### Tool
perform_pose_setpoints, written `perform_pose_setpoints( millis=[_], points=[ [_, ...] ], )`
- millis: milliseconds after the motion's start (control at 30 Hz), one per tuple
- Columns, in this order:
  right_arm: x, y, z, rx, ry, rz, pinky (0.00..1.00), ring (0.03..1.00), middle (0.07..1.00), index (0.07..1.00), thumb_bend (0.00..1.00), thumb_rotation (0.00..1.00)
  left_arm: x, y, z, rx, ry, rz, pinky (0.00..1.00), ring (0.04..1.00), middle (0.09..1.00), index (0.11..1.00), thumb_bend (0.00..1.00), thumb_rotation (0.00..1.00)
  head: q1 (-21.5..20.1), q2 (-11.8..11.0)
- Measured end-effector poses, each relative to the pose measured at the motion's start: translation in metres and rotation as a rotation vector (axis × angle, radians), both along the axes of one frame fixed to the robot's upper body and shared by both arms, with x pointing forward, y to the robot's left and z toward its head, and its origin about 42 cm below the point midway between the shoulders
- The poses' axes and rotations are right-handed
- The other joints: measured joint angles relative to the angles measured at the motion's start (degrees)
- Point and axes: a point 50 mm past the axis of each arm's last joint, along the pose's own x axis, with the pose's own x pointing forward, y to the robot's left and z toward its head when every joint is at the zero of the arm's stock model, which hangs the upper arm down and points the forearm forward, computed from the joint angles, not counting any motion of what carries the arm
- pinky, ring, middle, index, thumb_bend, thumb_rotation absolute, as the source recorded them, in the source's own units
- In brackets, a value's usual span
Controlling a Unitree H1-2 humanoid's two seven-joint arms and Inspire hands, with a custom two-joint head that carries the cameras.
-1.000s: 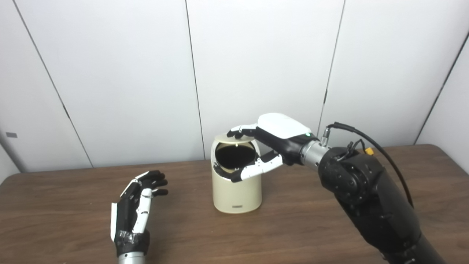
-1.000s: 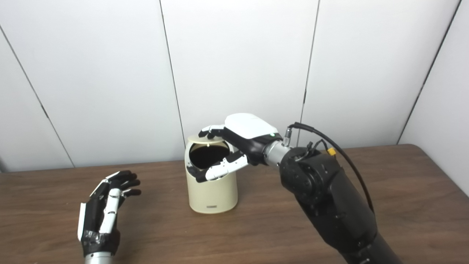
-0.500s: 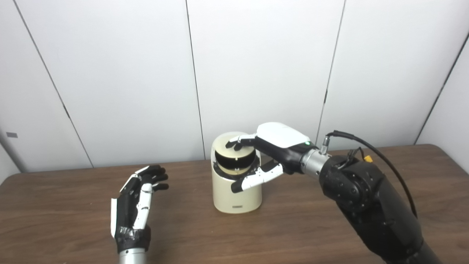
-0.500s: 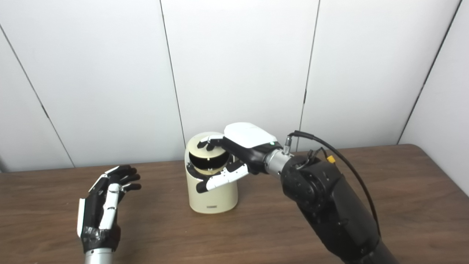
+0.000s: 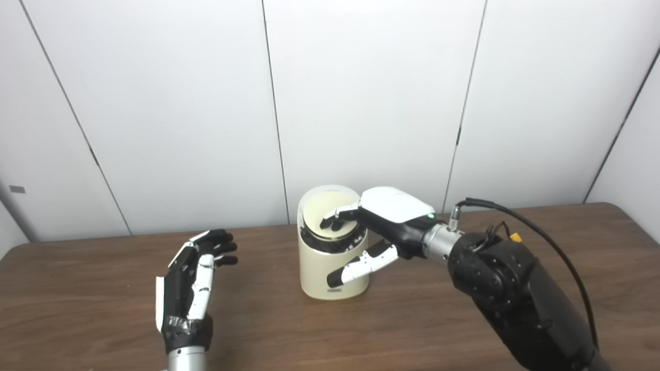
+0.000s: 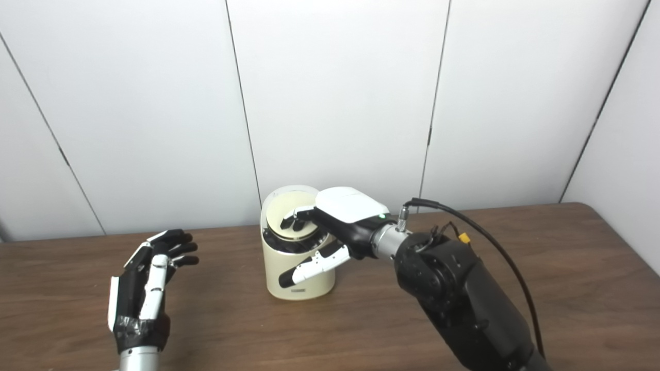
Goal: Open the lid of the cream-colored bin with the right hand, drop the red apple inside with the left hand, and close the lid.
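The cream-colored bin stands upright at the table's middle. Its round lid lies tilted low over the opening, with a dark gap showing under its front edge. My right hand reaches in from the right; its fingertips press on top of the lid and its thumb sticks out in front of the bin wall, holding nothing. My left hand is open and empty, upright above the table to the left of the bin. No red apple is in view.
The brown wooden table runs across the whole picture, with white wall panels right behind it. My right forearm and its black cable cross the table's right half.
My right hand has pushed the lid down, from raised with the dark opening wide open to almost flat on the bin. My left hand has hardly moved and stays open.
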Motion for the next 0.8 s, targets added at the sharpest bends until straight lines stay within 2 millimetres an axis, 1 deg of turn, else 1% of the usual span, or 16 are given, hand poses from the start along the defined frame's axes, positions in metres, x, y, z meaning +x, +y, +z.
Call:
perform_pose_setpoints(
  millis=[367,500,800],
  points=[
    [-0.001,0.001,-0.003,-0.020,-0.015,-0.001,0.92,0.839,0.779,0.784,0.88,0.78,-0.001,-0.001,0.001,-0.003,0.003,0.001,0.56,0.640,0.654,0.639,0.30,0.55,0.00,0.62],
    [-0.002,0.001,-0.005,-0.022,-0.023,-0.001,0.91,0.838,0.767,0.785,0.90,0.80,-0.002,0.000,0.002,-0.003,0.000,0.002,0.56,0.641,0.654,0.639,0.30,0.55,-0.09,0.70],
    [-0.005,0.005,-0.018,-0.062,-0.082,-0.008,0.95,0.845,0.761,0.794,0.92,0.80,-0.001,-0.001,0.002,-0.003,0.012,-0.001,0.56,0.634,0.652,0.637,0.30,0.54,0.00,0.62]
  ],
)
